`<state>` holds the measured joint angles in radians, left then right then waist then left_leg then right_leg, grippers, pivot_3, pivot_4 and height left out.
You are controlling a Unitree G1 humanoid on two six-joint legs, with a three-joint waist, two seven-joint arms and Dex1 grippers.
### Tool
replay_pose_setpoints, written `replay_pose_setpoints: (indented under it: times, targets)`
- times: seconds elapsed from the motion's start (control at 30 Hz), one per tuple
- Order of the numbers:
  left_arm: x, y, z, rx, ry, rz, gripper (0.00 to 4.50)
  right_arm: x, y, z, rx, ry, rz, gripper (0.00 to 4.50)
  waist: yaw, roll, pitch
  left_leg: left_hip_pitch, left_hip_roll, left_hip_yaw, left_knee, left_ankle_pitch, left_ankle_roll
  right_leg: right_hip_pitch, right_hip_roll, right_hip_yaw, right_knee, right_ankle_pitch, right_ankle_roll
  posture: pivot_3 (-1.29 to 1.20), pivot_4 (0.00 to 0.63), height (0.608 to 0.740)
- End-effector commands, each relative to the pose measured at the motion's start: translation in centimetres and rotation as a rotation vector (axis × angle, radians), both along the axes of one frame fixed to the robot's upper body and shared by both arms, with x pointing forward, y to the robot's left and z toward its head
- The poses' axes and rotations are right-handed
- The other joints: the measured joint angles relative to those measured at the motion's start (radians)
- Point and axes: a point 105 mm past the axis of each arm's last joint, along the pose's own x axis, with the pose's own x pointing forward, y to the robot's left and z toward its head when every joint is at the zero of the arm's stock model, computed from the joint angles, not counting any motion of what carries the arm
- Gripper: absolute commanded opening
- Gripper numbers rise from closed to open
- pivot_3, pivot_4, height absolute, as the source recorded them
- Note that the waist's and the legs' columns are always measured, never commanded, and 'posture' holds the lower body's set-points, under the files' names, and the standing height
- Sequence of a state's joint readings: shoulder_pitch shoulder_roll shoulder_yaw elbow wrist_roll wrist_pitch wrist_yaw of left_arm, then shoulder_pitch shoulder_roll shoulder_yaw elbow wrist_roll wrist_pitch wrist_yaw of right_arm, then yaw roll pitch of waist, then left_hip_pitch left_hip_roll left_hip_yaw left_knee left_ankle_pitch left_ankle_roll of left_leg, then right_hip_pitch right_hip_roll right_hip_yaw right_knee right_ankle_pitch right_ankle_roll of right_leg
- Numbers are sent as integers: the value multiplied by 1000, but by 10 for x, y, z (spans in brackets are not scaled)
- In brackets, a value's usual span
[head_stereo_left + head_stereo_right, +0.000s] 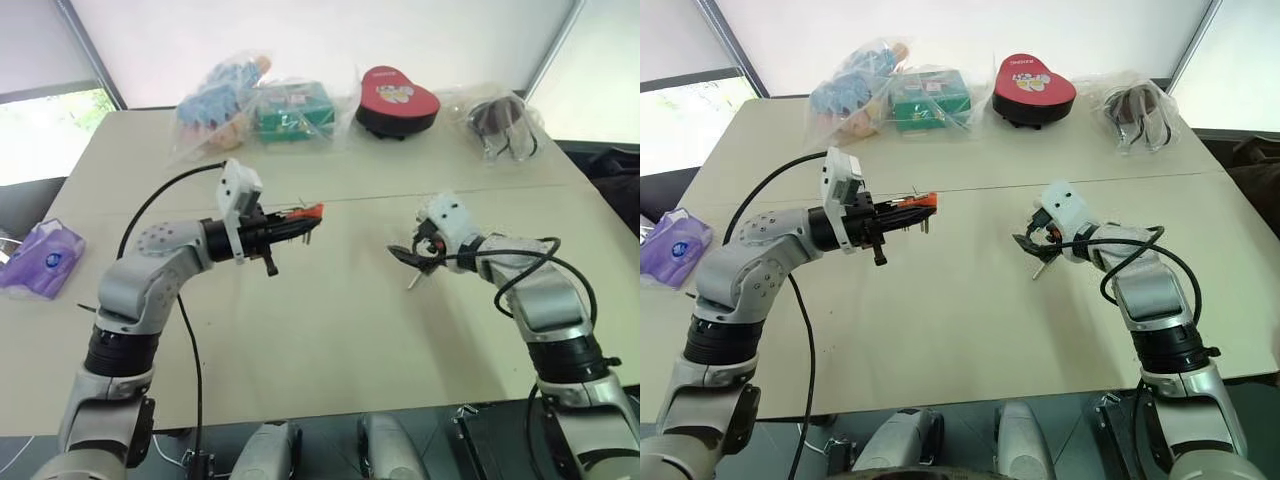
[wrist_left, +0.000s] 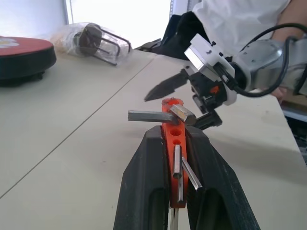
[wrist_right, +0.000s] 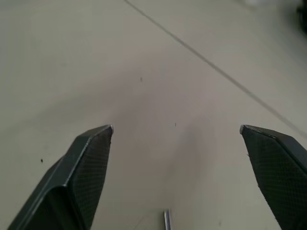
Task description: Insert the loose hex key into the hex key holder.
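Holding the hex key holder (image 2: 171,143) in our left gripper (image 2: 173,139), we see the two black fingers (image 2: 144,182) clamped against its orange sides, the block standing up between them with its far end poking out past the fingertips. Several thin metal keys lie along the block's face between the fingers, and a grey L-shaped key (image 2: 160,115) sits at the block's outer end, its short arm sticking out sideways just beyond our fingertips. Whether that key is fully seated in a hole, we cannot tell.

Across from the left gripper and a little lower, our right gripper (image 1: 412,257) hangs over the table (image 1: 330,330) with its fingers spread wide and nothing between them. From the right wrist, both fingertips (image 3: 93,143) stand far apart above bare tabletop, and a short end of a thin metal rod (image 3: 167,219) lies on the table just under the gripper, close to its base. In the head view a thin pale sliver lies on the table just beneath the right fingers too.

Well beyond both grippers, along the far edge of the table, sit a red heart-shaped box (image 1: 397,100), a green box in a clear bag (image 1: 292,110), a bagged toy (image 1: 215,100) and a bag of dark items (image 1: 500,122). Far out to the side of the left arm lies a purple packet (image 1: 40,258).
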<state>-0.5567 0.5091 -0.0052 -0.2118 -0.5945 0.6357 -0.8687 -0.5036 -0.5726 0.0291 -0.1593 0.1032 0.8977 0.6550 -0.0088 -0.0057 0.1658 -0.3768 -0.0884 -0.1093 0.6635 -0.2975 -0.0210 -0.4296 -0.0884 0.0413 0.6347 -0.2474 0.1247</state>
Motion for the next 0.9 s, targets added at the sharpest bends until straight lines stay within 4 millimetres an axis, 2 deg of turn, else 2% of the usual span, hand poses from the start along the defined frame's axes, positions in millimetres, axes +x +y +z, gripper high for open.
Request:
replay_pose_setpoints:
  times: [0.03, 0.13, 0.4, 0.63, 0.9]
  targets:
    - [-6, -3, 13, -4, -76, -6, 0, -7, -5, 4, 110, 95, -133, 4394, -1, 0, 0, 0, 0, 0, 0, 0, 0, 0, 0, 0, 0, 0, 0, 0, 150, 740]
    - [-6, -4, 13, -5, -77, -4, 0, -17, -5, -4, 165, 195, -210, 4394, -1, 0, 0, 0, 0, 0, 0, 0, 0, 0, 0, 0, 0, 0, 0, 0, 150, 740]
    - [-7, -6, 12, -3, -77, -5, 0, -33, -5, -10, 207, 315, -326, 4394, -2, 0, 0, 0, 0, 0, 0, 0, 1, 0, 0, 0, 0, 0, 0, 0, 150, 740]
    - [-7, -7, 12, 1, -83, -7, 0, -30, -1, -17, 143, 315, -367, 4394, -3, 0, 0, 0, 0, 0, 0, 0, 1, 0, 0, 0, 0, 0, 0, 0, 150, 740]
    - [-8, -8, 12, 2, -88, 2, 0, -15, 1, -22, 27, 288, -432, 4394, -5, 0, 0, 0, 0, 0, 0, 0, 1, -1, 0, 0, 0, 0, 0, 0, 150, 740]
